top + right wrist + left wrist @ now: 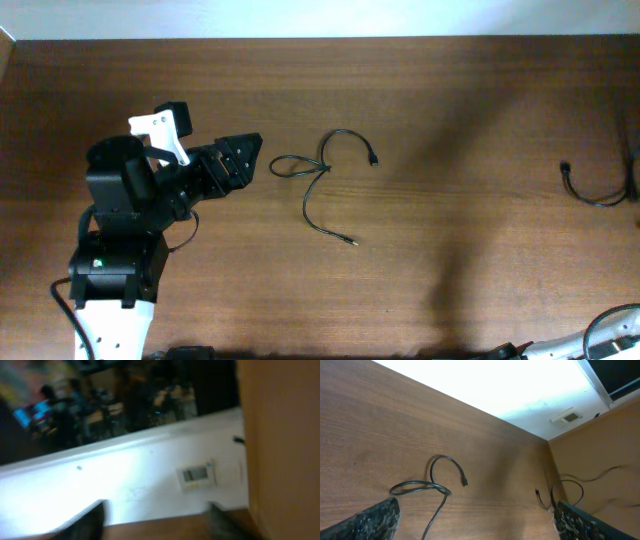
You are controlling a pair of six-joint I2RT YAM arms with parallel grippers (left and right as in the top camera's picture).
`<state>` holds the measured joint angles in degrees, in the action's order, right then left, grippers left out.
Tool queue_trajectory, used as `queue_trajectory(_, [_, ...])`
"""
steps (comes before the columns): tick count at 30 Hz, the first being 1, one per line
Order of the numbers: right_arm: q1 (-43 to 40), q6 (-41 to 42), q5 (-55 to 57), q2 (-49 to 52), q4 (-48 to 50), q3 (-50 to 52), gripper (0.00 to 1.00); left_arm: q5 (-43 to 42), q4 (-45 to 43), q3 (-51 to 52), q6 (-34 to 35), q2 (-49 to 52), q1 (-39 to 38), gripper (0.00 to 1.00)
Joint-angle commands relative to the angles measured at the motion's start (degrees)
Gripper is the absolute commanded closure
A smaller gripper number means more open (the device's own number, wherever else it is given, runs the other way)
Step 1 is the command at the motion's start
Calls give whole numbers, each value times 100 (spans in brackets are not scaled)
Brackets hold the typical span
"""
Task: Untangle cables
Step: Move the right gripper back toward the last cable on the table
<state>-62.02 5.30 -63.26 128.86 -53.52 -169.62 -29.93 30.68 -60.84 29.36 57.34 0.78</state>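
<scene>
Waiting step: the left gripper point(250, 158), jaws spread and empty, points at the knotted cable point(326, 168) mid-frame. Next, it likely needs to lower and pinch one loop.

text: none legible | wall unit point(197, 476): pale box with a small display, right wrist view, too blurred to read | same wall unit, left wrist view: too small to read | overhead: no markings can be made out

Lab or office room: wooden table point(450, 120), white wall point(125, 475), wall thermostat point(196, 475).
</scene>
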Motion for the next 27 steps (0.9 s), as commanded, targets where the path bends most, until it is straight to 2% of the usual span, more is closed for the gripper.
queue_trajectory(1, [31, -966, 1268, 44, -780, -4, 1, -94, -4, -44, -55, -9, 13, 1])
queue_trajectory(4, [79, -1178, 1224, 44, -916, -4, 1, -90, -13, -44, -55, -9, 13, 1])
queue_trajectory(8, [345, -1222, 273, 42, -914, -7, 1, -94, -20, -44, -55, -9, 13, 0])
queue_trajectory(11, [820, -1318, -400, 42, -951, -7, 1, -96, -24, -44, -55, -9, 13, 1])
queue_trajectory(13, [1318, -1674, -728, 42, -1305, -7, 1, -98, -22, -44, -55, -9, 13, 1])
queue_trajectory(14, [1495, -1808, -723, 42, -1502, -7, 1, -103, -24, -44, -55, -9, 13, 0])
queue_trajectory(16, [2109, -2754, -704, 42, -2330, -4, 1, -321, -26, -44, -55, -17, 13, 1])
queue_trajectory(20, [3115, -4063, -350, 42, -3547, -4, 1, -485, -39, -44, -55, -90, 13, 2])
queue_trajectory(25, [4199, -4682, 743, 42, -4380, -2, 1, -485, -68, -44, -57, -245, 13, 1])
queue_trajectory(27, [4728, -4601, 1016, 42, -4380, -4, 1, -485, -68, -44, -57, -308, 13, 0])
